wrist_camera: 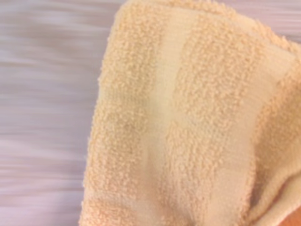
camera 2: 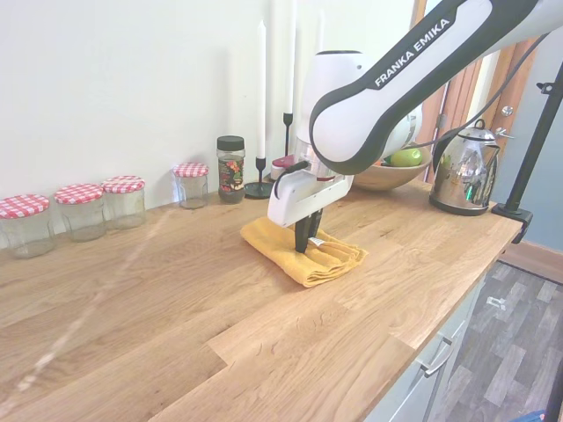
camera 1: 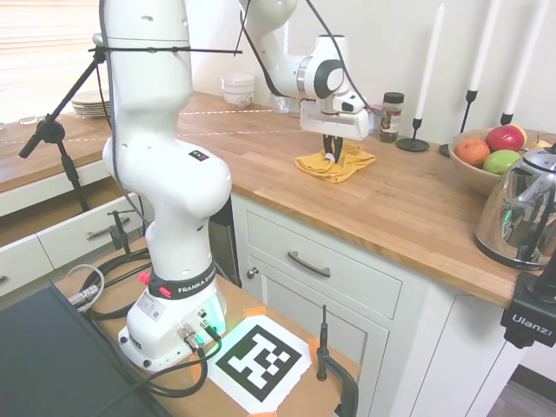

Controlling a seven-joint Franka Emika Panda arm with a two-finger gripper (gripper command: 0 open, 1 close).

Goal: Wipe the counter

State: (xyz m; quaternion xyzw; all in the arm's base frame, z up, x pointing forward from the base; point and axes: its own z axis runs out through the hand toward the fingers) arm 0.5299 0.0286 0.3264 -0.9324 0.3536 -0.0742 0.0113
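Tool (camera 2: 307, 243): pointing straight down, fingers drawn together and pressed into a folded yellow towel (camera 2: 303, 252); it reads as clenched on a pinch of the cloth, with the tips buried in the folds.

Towel: terry, striped weave, several layers, lying flat on the tabletop (camera 2: 176, 316) near its back half.

Risks, as judged:
- A thin pinch may slip free during a sweep, leaving the cloth behind.
- Loose folds may unroll and drag unevenly.
- A stroke towards the wall could strike the spice jar (camera 2: 230, 168) or the candlesticks (camera 2: 260, 114).
- A stroke the other way nears the counter's front edge.

Tabletop: long butcher-block wood, warm brown, narrow planks, over white panelled cabinets (camera 1: 330, 287) with metal handles.

Room: kitchen, plain pale wall. Checked-lid jars (camera 2: 79, 207) stand along the wall, well apart from the towel. Stacked plates (camera 1: 91, 102) and bowls (camera 1: 238, 89) sit at the far end.
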